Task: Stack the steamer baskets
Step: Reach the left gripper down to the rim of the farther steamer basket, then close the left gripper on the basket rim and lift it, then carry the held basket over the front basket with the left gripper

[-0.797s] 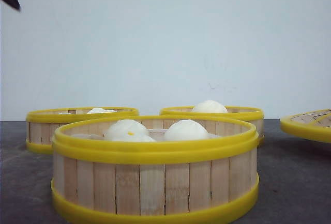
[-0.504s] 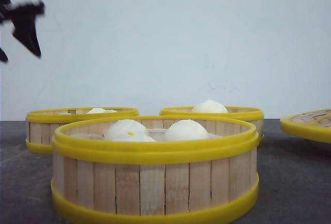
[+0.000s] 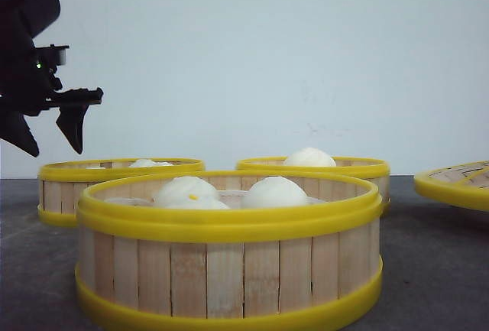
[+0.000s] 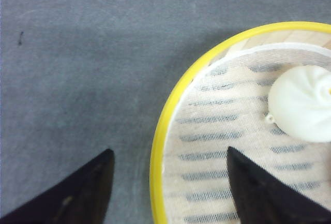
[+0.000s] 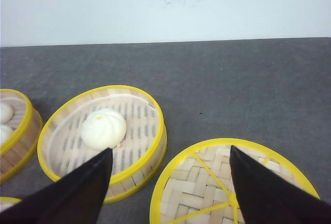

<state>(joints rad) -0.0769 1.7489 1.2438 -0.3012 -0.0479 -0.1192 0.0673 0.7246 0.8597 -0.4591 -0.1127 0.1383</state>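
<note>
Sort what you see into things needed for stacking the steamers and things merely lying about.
Needed:
- three round bamboo-slat baskets with yellow rims: near, back left, back right
- left gripper

Lying about:
- flat woven yellow-rimmed lid
- white buns

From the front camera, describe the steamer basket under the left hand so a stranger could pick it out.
Start at the big near basket with two buns. Behind it stand two more; take the back-left basket, below the open left hand. The back-right basket shows a tall bun, this one only a low bun top.
</note>
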